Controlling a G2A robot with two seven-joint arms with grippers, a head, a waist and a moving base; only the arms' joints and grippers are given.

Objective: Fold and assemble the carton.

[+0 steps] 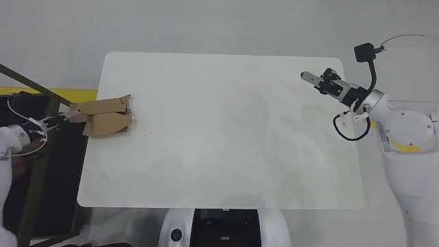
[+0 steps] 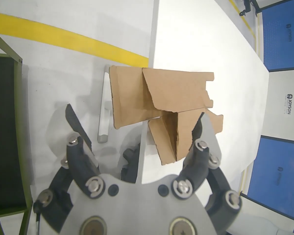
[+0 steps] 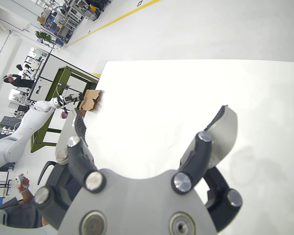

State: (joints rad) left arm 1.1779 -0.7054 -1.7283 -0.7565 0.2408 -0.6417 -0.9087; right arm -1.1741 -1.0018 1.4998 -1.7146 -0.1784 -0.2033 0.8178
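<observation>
The carton (image 1: pixel 106 116) lay half-folded on the table's (image 1: pixel 226 144) left edge, overhanging it, with its long axis pointing toward the table's middle. The left pincer (image 1: pixel 65 116) was released at the carton's outer end. The right pincer (image 1: pixel 313 78), also released, was well apart across the table.

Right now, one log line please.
left gripper: jaws open, at carton overhanging table left edge | right gripper: jaws open, empty, over table right side | carton: unassembled
</observation>
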